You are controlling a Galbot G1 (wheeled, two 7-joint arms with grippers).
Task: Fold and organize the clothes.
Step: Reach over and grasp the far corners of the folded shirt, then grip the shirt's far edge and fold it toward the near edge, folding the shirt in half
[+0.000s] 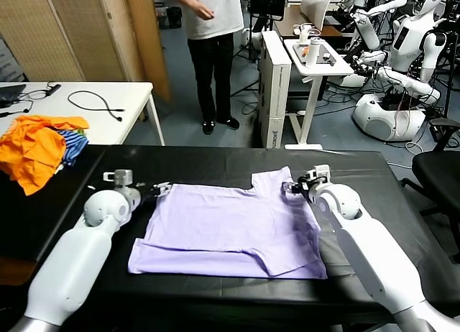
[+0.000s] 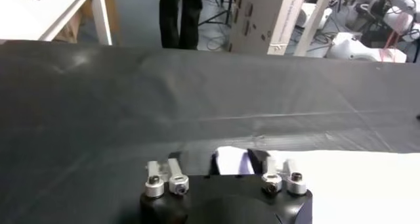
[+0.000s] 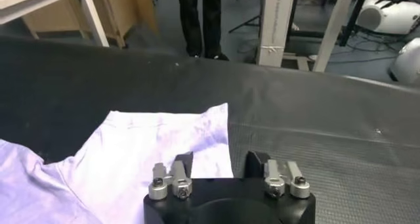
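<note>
So from my seat I'm looking at the black counter (image 1: 215, 159) with its matte, slightly wrinkled cover, and the shirt (image 1: 230, 231) lies flat in the middle of it. It's a pale lavender cotton tee, plain side up, soft looking, with the near edge folded over on itself and one sleeve poking out toward the far right.

The left tool (image 1: 159, 190) sits at the shirt's far left corner, and in the left wrist view a little bunch of the fabric (image 2: 230, 161) is between its open fingers, so it's not yet clenched on the shirt. The right tool (image 1: 293, 188) is at the sleeve on the far right, but whether its fingers have actually got cloth I cannot tell; in the right wrist view they're right at the sleeve's edge.

Clutter around: a crumpled heap of orange and blue-striped clothes (image 1: 39, 146) on the counter's far left corner, well apart from the shirt. Behind it a white table (image 1: 108, 105) with a black cable (image 1: 97, 102). A person (image 1: 212, 52) in dark trousers stands beyond the counter, and other white robots (image 1: 402, 66) are parked at the back right.
</note>
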